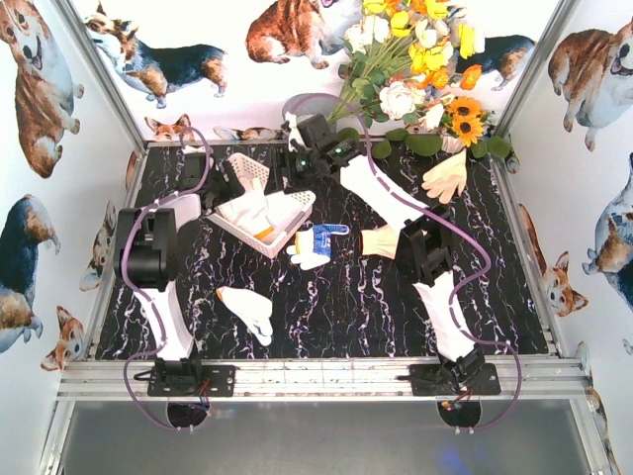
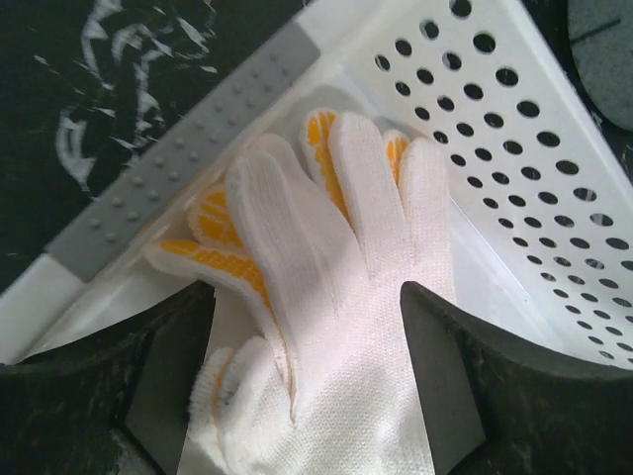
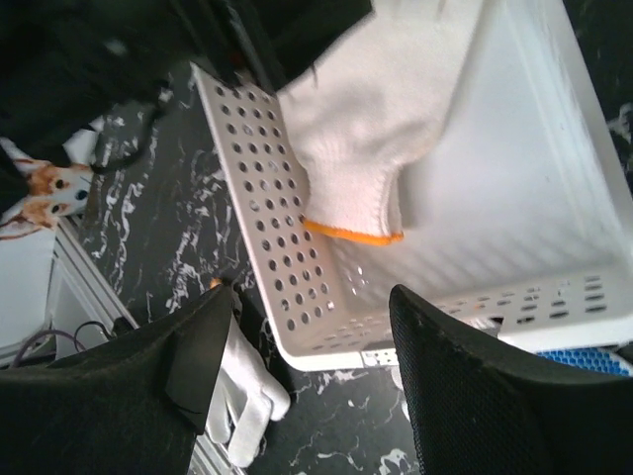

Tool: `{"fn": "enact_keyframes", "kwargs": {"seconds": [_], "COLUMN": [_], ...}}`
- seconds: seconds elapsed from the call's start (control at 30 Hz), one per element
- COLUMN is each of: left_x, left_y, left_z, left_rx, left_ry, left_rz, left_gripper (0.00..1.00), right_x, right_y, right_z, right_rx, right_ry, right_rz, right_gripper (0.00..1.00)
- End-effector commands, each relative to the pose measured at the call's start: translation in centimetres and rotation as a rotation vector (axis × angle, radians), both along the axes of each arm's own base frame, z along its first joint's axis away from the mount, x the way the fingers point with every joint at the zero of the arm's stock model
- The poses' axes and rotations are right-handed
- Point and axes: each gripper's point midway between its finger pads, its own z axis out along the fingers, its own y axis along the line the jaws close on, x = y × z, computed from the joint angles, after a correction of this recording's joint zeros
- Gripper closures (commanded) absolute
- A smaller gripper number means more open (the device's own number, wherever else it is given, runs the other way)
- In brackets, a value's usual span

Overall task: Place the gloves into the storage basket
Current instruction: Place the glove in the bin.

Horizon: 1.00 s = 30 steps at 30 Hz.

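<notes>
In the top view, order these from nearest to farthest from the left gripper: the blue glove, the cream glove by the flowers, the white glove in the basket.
1. White glove: in the basket, directly at the left gripper.
2. Blue glove: just right of the basket.
3. Cream glove: far right, by the flowers.

Gloves (image 1: 259, 214) in white basket (image 1: 249, 170)
</notes>
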Motion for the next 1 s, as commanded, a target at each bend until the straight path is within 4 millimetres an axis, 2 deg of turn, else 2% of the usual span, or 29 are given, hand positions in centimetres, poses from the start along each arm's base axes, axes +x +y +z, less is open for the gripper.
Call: {"fn": "enact_keyframes", "kwargs": {"seconds": [0.0, 0.1, 0.2, 0.3, 0.4, 0.53, 0.63, 0.8, 0.97], "left_x": [0.0, -0.5, -1.1, -1.9, -3.5, -6.4, -8.2, -9.5, -10.0], "left_y": [2.2, 2.7, 2.5, 1.5, 0.0, -2.8, -4.8, -7.4, -7.9], "left_z": [3.6, 4.8, 6.4, 7.5, 7.5, 6.1, 5.0, 3.6, 1.5], "left_rx": [0.135, 0.19, 0.225, 0.238, 0.237, 0.146, 0.098, 0.054, 0.039], "left_ry": [-0.055, -0.064, -0.084, -0.077, -0.025, 0.074, 0.146, 0.232, 0.327], "left_rz": [0.019, 0.02, 0.0, -0.044, -0.111, -0.221, -0.295, -0.412, -0.428], "left_gripper": [0.29, 0.28, 0.22, 0.22, 0.26, 0.39, 0.45, 0.53, 0.56], "right_x": [-0.2, -0.8, -1.3, -1.9, -2.5, -3.2, -4.0, -5.1, -6.1], "right_y": [-0.8, -1.7, -2.8, -4.1, -6.2, -9.8, -12.6, -15.9, -17.7], "right_z": [3.6, 4.3, 4.8, 5.0, 4.8, 4.4, 2.6, 0.9, 0.1], "right_rx": [0.037, 0.042, 0.04, 0.028, 0.021, 0.023, -0.006, -0.047, -0.077], "right_ry": [-0.095, -0.101, -0.107, -0.105, -0.076, -0.048, -0.008, 0.044, 0.065], "right_rz": [-0.017, -0.033, -0.05, -0.08, -0.137, -0.227, -0.282, -0.336, -0.363], "right_gripper": [0.34, 0.34, 0.34, 0.34, 0.35, 0.35, 0.35, 0.35, 0.35]}}
